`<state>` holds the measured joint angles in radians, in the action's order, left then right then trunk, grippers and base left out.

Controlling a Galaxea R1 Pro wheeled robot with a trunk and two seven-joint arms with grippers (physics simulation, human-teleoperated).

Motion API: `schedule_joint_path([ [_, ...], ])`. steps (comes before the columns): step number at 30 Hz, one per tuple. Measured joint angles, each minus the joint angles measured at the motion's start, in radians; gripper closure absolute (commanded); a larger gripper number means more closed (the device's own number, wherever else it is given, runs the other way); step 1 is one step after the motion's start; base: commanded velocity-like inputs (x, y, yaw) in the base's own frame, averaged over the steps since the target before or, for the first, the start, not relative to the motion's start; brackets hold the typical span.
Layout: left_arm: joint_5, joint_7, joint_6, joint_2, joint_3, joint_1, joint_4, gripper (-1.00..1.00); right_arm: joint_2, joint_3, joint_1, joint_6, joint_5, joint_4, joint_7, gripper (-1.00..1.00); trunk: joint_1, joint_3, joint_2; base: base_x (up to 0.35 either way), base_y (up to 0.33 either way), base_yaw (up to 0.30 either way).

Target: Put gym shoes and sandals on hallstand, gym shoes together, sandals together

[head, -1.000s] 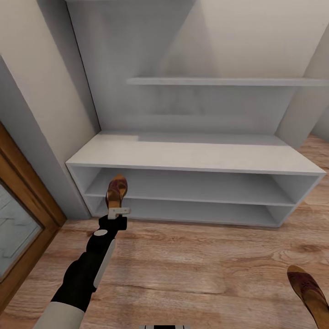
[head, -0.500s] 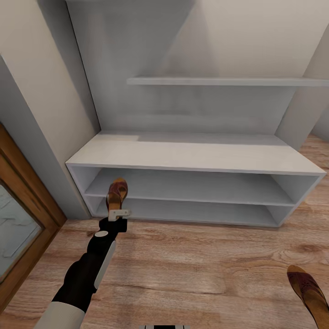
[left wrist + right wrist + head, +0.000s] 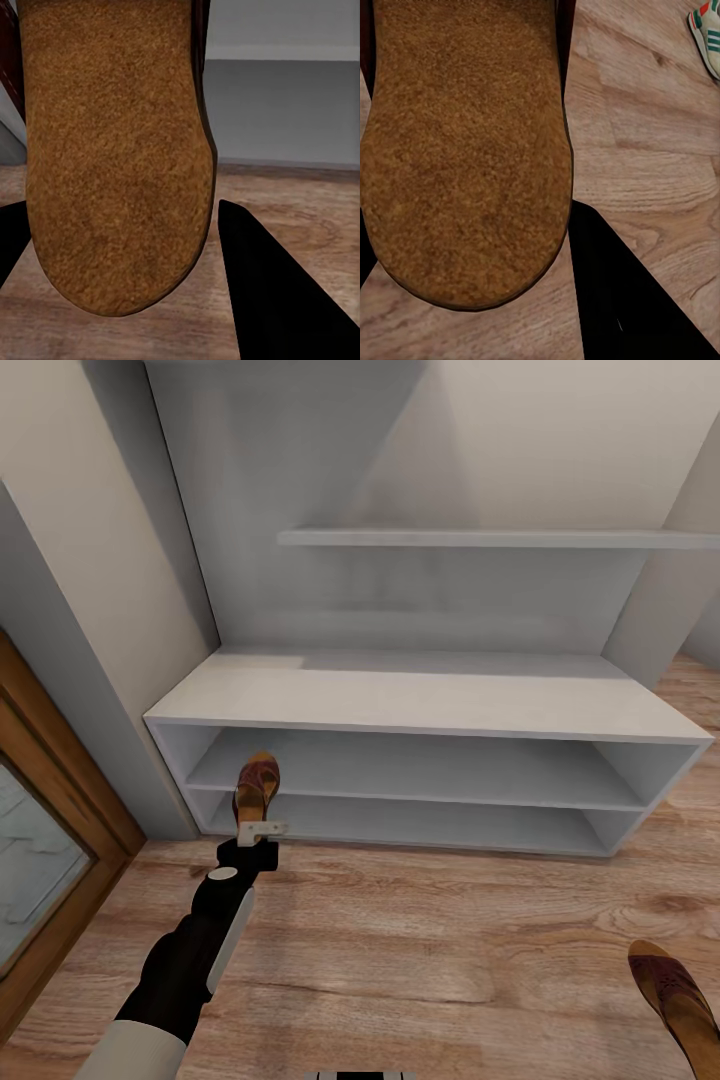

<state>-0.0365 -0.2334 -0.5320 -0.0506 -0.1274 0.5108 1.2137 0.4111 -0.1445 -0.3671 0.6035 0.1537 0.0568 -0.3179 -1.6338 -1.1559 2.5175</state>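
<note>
**Both arms carrying a sandal, left one parked right at the rack**

The hallstand [image 3: 430, 705] sits against the back wall, flat top and both open tiers with nothing blocking them, a floating shelf [image 3: 490, 538] up on its tall back panel. Off to the left there's a wooden door frame [image 3: 60, 800] with a glass pane, close beside the rack's left end.

The left gripper [image 3: 262, 828] is out in front of the rack's left end, jaws clenched on the heel of a sandal [image 3: 256, 782]. That sandal runs lengthwise away from the arm, toe aimed into the rack at about the level of the tiers; can't tell if it's actually touching a shelf. In the left wrist view its tan footbed [image 3: 112, 150] faces the camera between the dark fingers [image 3: 277, 292].

The right gripper [image 3: 472, 300] has its jaws clamped on the second sandal [image 3: 680, 995], held over the corridor floor [image 3: 420, 950] at the right, well apart from the rack, toe pointing roughly rackward. A gym shoe [image 3: 706, 34] lies on the planks beyond it.
</note>
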Motion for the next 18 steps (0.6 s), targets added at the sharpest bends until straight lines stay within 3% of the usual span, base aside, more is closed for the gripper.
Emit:
schedule_joint_path([
  [6,0.000,0.000,0.000,0.000,0.000,0.000,0.000,1.00,0.000,0.000,0.000,0.000,0.000,0.000,0.000,1.00,0.000,0.000,0.000,0.010,0.000,0.000],
  [18,0.000,0.000,0.000,0.000,0.000,0.000,0.000,1.00,0.000,0.000,0.000,0.000,0.000,0.000,0.000,1.00,0.000,0.000,0.000,0.107,0.000,0.000],
])
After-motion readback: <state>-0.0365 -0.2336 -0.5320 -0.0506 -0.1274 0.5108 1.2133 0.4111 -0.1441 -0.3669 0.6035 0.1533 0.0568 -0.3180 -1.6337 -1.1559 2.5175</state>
